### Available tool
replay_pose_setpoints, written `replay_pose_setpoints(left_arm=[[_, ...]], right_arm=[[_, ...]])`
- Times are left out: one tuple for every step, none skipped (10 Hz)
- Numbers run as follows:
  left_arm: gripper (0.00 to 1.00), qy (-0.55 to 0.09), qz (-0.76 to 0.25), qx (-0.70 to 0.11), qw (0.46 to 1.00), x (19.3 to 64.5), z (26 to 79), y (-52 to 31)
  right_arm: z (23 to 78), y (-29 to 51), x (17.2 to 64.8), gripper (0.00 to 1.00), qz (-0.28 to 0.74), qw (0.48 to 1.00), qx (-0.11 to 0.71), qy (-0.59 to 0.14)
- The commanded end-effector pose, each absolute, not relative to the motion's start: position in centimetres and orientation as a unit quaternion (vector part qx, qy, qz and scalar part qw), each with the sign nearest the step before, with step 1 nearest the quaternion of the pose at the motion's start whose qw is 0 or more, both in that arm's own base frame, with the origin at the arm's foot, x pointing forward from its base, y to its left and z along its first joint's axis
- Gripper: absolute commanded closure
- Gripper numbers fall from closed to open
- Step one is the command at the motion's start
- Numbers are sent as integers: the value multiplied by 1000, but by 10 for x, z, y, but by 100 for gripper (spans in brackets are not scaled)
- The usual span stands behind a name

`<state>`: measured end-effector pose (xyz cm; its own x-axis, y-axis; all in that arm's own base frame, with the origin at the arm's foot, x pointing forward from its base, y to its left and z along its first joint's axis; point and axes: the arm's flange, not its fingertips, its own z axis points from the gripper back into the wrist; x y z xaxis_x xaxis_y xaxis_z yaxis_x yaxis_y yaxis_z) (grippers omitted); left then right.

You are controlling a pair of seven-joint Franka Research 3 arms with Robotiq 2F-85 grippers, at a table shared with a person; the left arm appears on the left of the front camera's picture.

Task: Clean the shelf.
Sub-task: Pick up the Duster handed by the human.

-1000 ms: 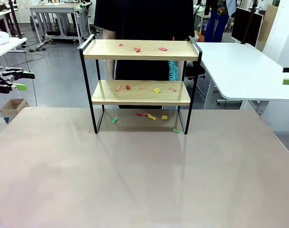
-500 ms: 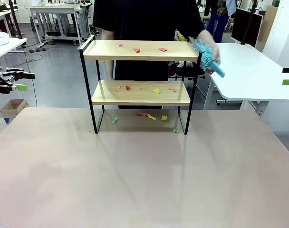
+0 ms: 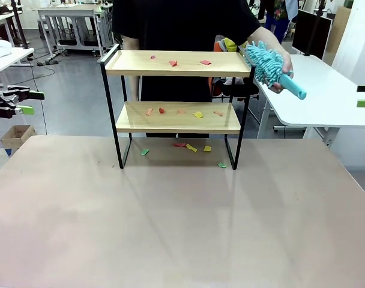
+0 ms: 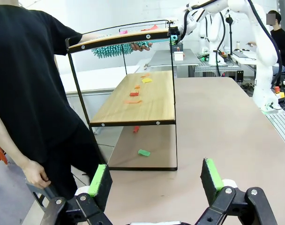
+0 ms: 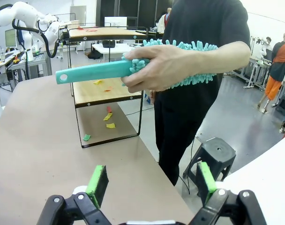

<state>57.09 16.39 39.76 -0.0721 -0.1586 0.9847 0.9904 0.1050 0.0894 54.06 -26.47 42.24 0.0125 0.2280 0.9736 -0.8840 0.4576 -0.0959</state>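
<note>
Two-tier shelf [image 3: 134, 62], pale boards, black frame, strewn with scraps [image 3: 197, 114]; left claw [image 4: 154, 174] and right claw [image 5: 151, 179] gape.

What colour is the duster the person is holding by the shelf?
The duster is teal all over, both the handle and the fluffy head. The right wrist view shows it best.

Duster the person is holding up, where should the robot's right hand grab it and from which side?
Best the bare handle of the duster, sticking out free past the person's fingers. Bring the open right hand in from that free end, jaws across the flat stick; the fluffy head looks soft.
</note>
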Motion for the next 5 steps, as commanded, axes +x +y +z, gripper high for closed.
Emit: replay_pose_setpoints(left_arm=[[0, -507, -530, -408, 544, 570, 400, 164], [0, -507, -530, -408, 544, 570, 400, 164], [0, -507, -530, -408, 544, 570, 400, 164], [0, -507, -530, -408, 544, 570, 400, 164], [0, -507, -530, -408, 544, 570, 400, 164]], right_arm=[[425, -265, 540, 0, 430, 647, 293, -558], [425, -265, 540, 0, 430, 647, 293, -558], [425, -265, 540, 0, 430, 647, 293, -558], [425, -265, 540, 0, 430, 647, 293, -558], [425, -265, 540, 0, 430, 647, 293, -558]])
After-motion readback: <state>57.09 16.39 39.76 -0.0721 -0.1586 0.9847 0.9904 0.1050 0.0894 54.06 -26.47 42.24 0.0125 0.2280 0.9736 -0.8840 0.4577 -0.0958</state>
